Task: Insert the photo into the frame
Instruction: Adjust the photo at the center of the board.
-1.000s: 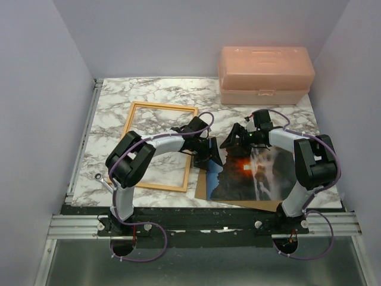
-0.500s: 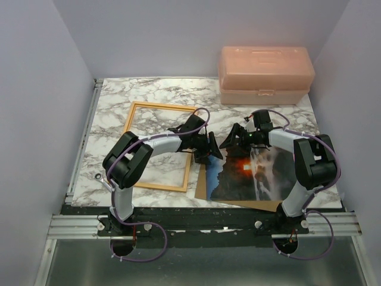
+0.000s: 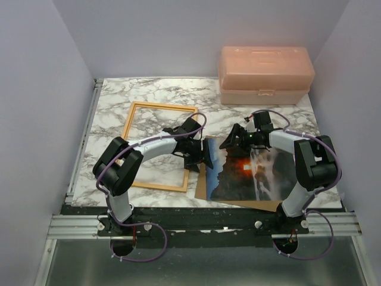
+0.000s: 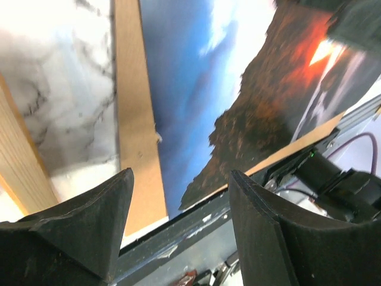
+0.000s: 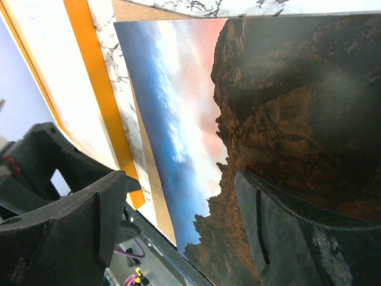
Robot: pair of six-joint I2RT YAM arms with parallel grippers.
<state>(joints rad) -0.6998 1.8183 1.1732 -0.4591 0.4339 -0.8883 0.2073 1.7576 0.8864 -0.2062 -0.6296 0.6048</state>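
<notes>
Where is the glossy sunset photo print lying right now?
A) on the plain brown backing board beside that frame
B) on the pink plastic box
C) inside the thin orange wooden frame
A: the photo rests on the brown backing board, to the right of the orange frame and outside its opening.

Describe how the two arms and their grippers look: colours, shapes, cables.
Both the left arm and right arm have pale grey tubular links between bulky black joint housings. A thin purple cable runs along each and loops near its base. The left gripper and right gripper are matte black, each with two broad wedge-shaped fingers.
</notes>
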